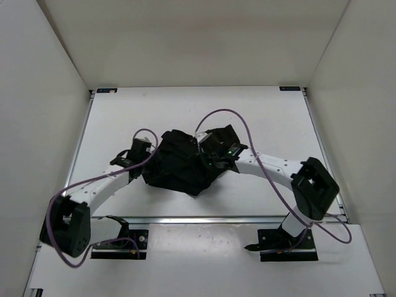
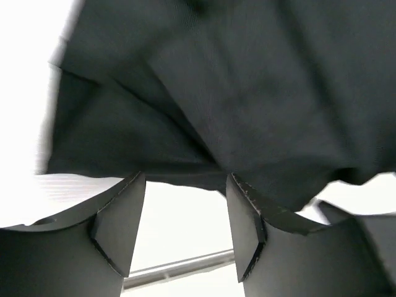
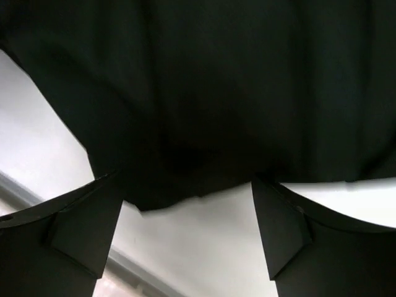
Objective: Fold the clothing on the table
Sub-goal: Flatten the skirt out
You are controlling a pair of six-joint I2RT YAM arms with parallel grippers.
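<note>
Left gripper [image 2: 185, 179] is part open with nothing between the fingers [image 2: 120, 226], just bare table [image 2: 179, 216] in the gap. Clothing [image 2: 223, 93] sits right ahead of the tips. Its near edge is at both tips, touching or just off, cannot tell. Cloth fills most of the view beyond the tips, with creases running off to the upper left. A metal rail [image 2: 179, 267] shows low in the gap, back from the tips.

Right gripper [image 3: 185, 179] is spread wide, pinching nothing. Cloth is right ahead of it too. A bit of edge sags into the mouth of the gap, nearer the finger on the view's left, with white table behind it.

Top view: the clothing is a crumpled black heap mid-table, between the two grippers. The left gripper is at the heap's left edge. The right gripper is on or over its upper right part, cannot tell which. Purple cables [image 1: 223, 112] loop off both arms.
</note>
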